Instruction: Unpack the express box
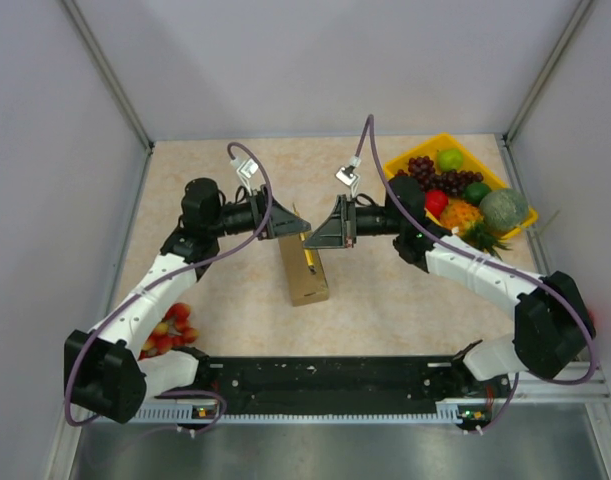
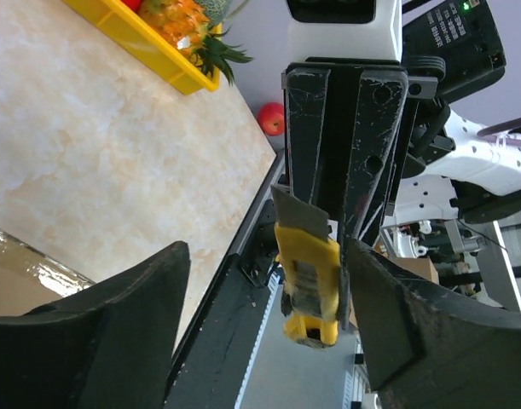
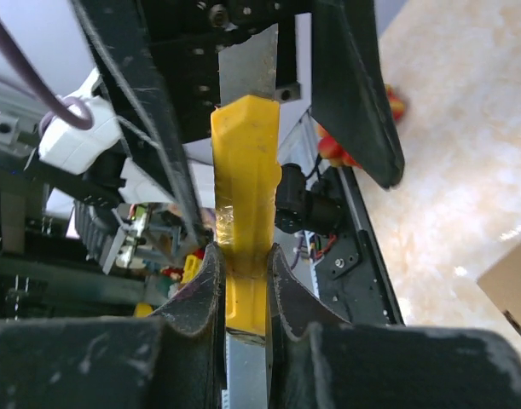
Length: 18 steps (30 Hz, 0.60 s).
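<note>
Top view: box (image 1: 305, 272) lies flat at centre frame, below both grippers.
Right gripper (image 3: 243, 281): I see it clenched on the yellow knife (image 3: 243, 170), blade bared and pointing at the left gripper.
Left gripper (image 2: 260, 290): fingers spread wide around the knife, gripping nothing.
Risk 1: if I hand over now, the left could close on bare blade and slip.
Risk 2: a dropped knife could strike the box or table (image 1: 225, 300).
Risk 3: cutting too deep could damage the contents.
</note>
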Each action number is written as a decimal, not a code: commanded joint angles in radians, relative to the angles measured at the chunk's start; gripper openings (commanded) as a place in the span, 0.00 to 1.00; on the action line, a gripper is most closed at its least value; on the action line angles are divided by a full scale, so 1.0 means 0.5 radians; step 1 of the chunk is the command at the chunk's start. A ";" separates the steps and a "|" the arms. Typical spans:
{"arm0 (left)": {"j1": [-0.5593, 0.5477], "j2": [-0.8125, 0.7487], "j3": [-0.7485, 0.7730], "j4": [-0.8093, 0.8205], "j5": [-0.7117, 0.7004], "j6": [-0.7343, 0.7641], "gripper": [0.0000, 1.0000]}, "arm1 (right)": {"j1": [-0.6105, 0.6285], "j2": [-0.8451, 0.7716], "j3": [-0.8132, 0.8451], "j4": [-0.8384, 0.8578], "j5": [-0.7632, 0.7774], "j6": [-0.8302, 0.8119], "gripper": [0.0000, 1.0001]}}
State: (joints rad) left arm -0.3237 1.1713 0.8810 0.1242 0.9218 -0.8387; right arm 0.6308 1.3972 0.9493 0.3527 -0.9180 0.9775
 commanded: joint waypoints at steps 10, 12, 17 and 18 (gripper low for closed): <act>-0.021 -0.057 -0.007 0.457 0.150 -0.249 0.29 | 0.076 0.062 0.022 0.602 -0.161 0.318 0.00; -0.025 -0.069 -0.013 0.439 0.144 -0.246 0.18 | 0.079 0.062 0.025 0.568 -0.143 0.315 0.00; -0.028 -0.085 0.039 0.169 0.031 -0.127 0.00 | 0.091 0.016 0.147 0.106 0.019 0.021 0.00; -0.028 -0.091 0.069 0.038 0.007 -0.093 0.00 | 0.101 -0.014 0.172 -0.129 0.123 -0.052 0.04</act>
State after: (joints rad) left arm -0.3359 1.1561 0.8806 0.2428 0.9794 -0.9703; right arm 0.6594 1.4406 0.9539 0.5060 -0.9569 1.0683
